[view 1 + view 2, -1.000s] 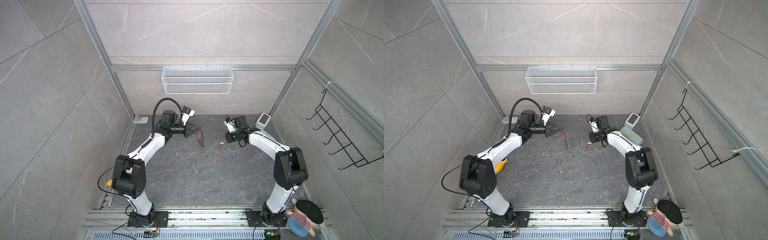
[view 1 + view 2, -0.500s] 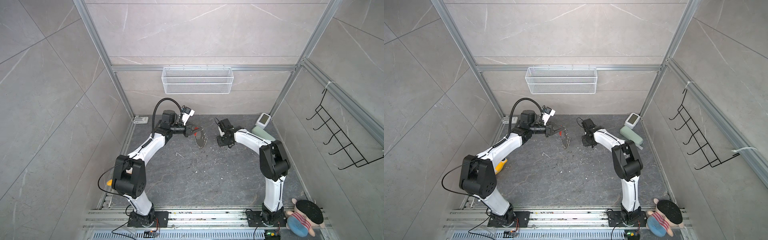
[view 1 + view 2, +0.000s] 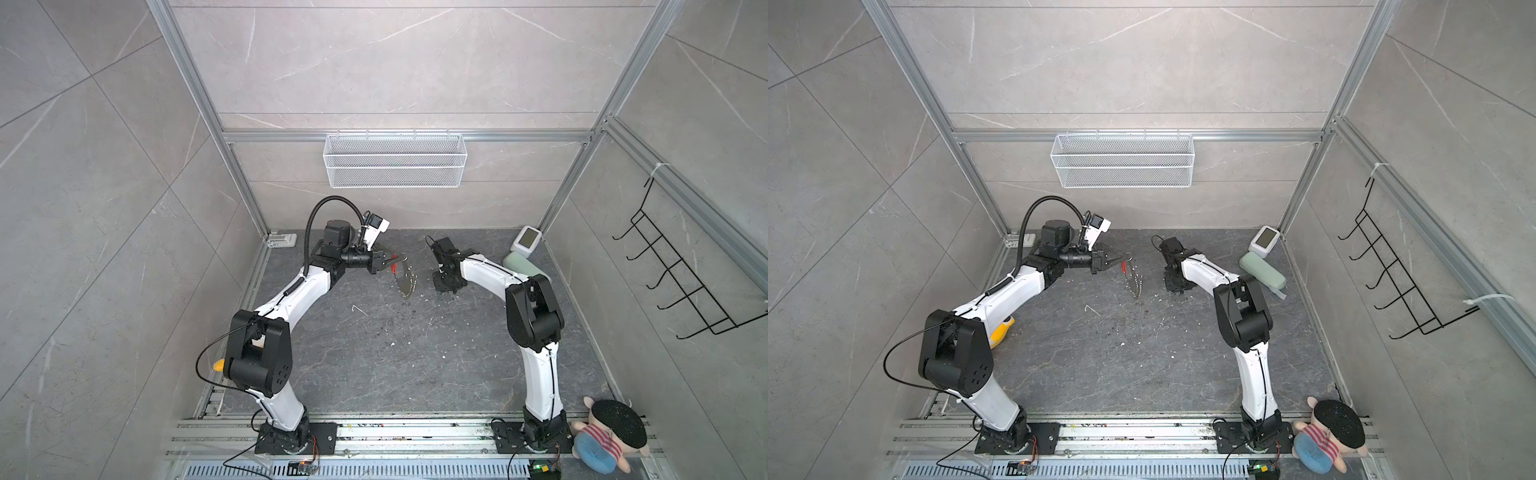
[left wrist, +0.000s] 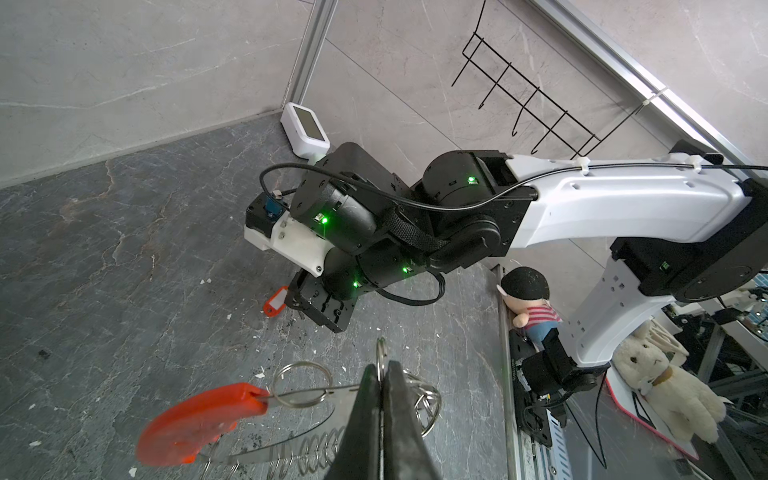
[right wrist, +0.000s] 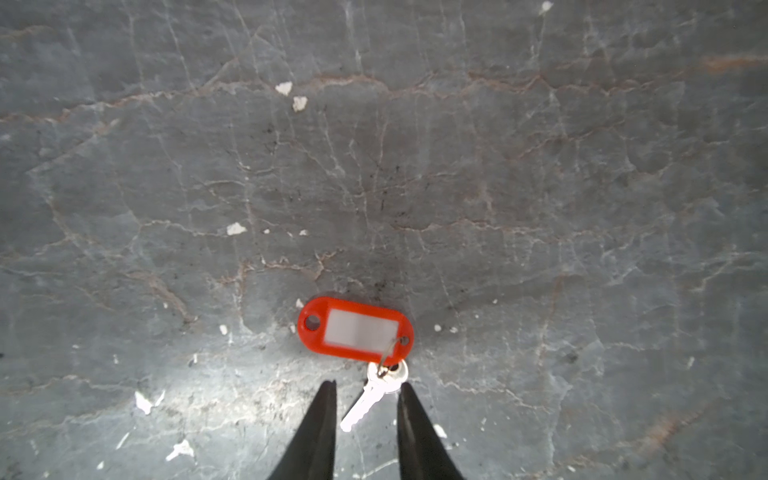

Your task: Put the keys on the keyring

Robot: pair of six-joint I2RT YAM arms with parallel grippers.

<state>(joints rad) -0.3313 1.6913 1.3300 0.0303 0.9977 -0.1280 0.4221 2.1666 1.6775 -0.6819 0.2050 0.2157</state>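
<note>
The keys, a small red tag (image 5: pixel 355 330) with a white label window and a small silver key (image 5: pixel 370 399), lie flat on the dark floor. My right gripper (image 5: pixel 365 384) points down at them and is open, one finger on either side of the key without pinching it. In both top views this gripper (image 3: pixel 446 286) hides the keys. The left wrist view shows the tag (image 4: pixel 275 302) beside it. My left gripper (image 4: pixel 381 368) is shut on the keyring (image 4: pixel 299 419), a grey band with silver loops and a red strip. The keyring (image 3: pixel 405 280) hangs above the floor to the left of the right gripper.
A white device with a screen (image 3: pixel 528 240) and a pale green case (image 3: pixel 524 266) sit at the back right. A wire basket (image 3: pixel 395 160) hangs on the back wall and a black hook rack (image 3: pixel 681 274) on the right wall. A plush doll (image 3: pixel 609 432) lies at the front right.
My right arm has swung in to the left and turned its gripper down over the red tag, which it now covers in the top views. The left arm and keyring have held still.
</note>
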